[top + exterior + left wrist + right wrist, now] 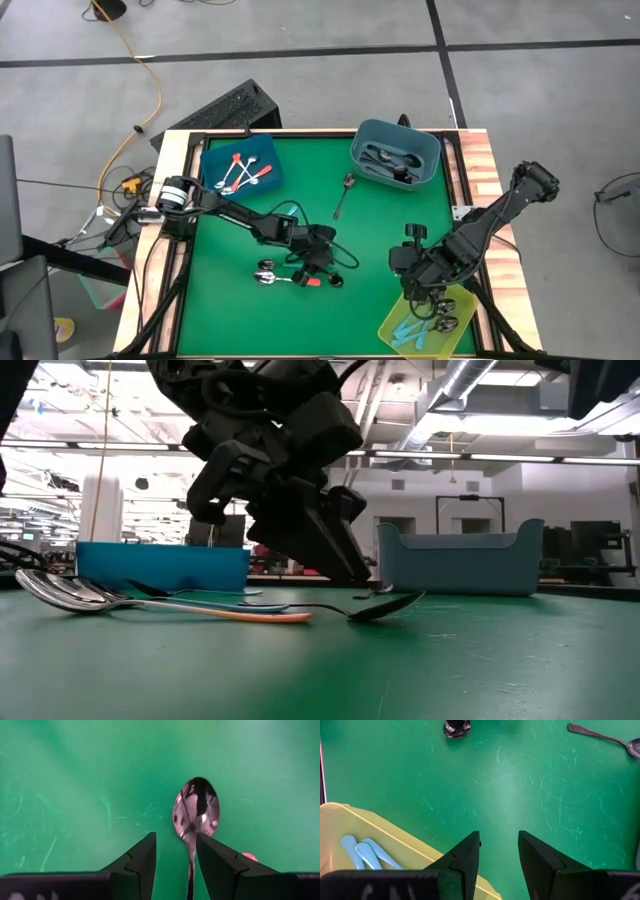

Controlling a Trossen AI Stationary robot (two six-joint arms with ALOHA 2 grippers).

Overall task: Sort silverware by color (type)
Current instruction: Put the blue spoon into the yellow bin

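Two arms: I see both over the green worktop (250, 300), the left one low near the middle front, the right one at the front right.
Left gripper (175, 857): fingers apart, one on each side of the thin neck of a spoon; I cannot tell if they touch it.
Spoon at left gripper (196, 810): it lies on the worktop, shiny bowl pointing away from the wrist, with a light blue handle (255, 615).
Right gripper (498, 852): open, holding nothing, just beside the edge of the yellow bin.
Yellow bin (470, 300): front right corner; light blue spoons (367, 852) lie inside.
Blue tray (210, 160): back left; several spoons with orange-red handles (245, 175) lie in it.
Grey-blue bin (395, 135): back right; dark spoons (388, 162) lie inside.
Loose spoon (343, 195): plain metal, alone on the worktop between the blue tray and the grey-blue bin.
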